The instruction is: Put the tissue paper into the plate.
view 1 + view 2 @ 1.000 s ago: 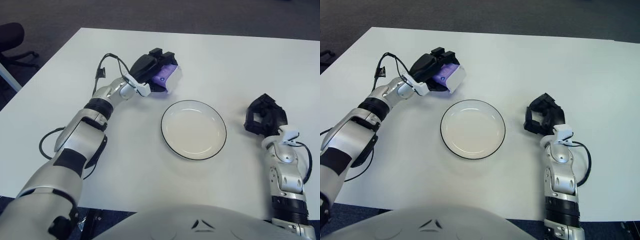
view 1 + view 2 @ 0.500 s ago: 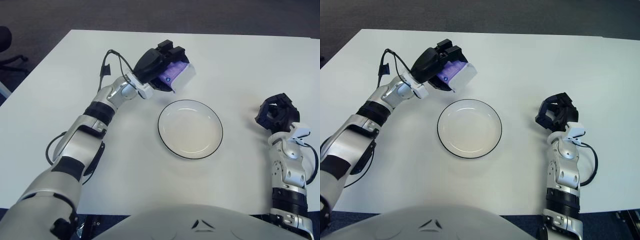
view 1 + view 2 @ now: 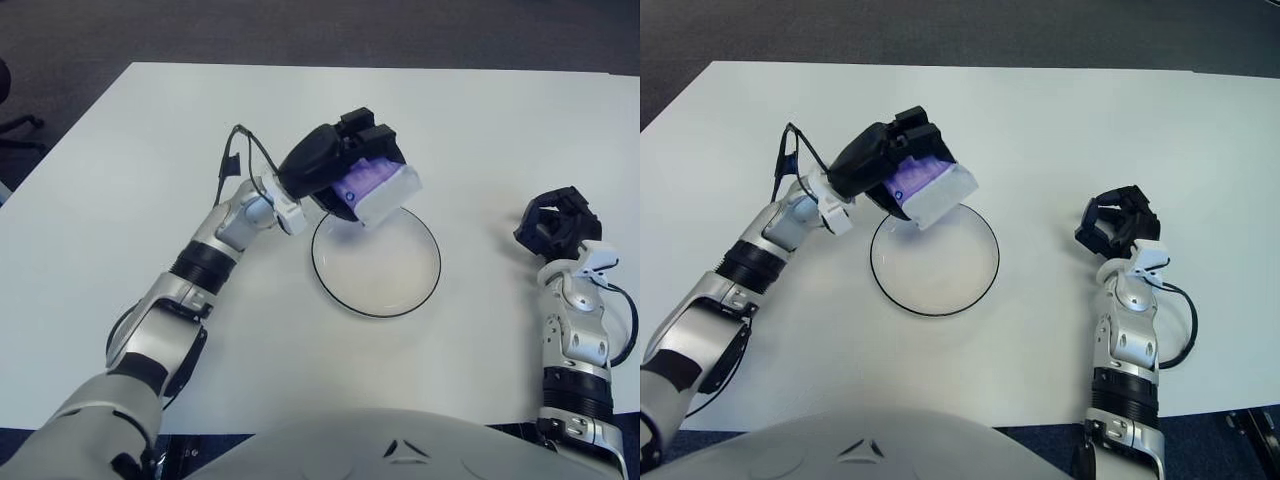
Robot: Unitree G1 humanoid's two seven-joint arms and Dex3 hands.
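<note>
Left eye view: the left hand (image 3: 335, 170) held the tissue paper (image 3: 380, 190), fingers curled around it, just above the plate (image 3: 420, 290) rim, apparently for release. The right hand (image 3: 556, 222) showed right of the plate, fingers curled, empty.

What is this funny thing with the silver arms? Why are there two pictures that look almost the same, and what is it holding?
It is a robot shaped a bit like a person. The two pictures come from its two camera eyes in its head, looking down at a white table, so they nearly match. Its left hand has black fingers closed on a purple and white pack of tissue paper, held over the far left rim of a white plate with a dark edge. Its right hand shows to the right of the plate, holding nothing, fingers curled.
</note>
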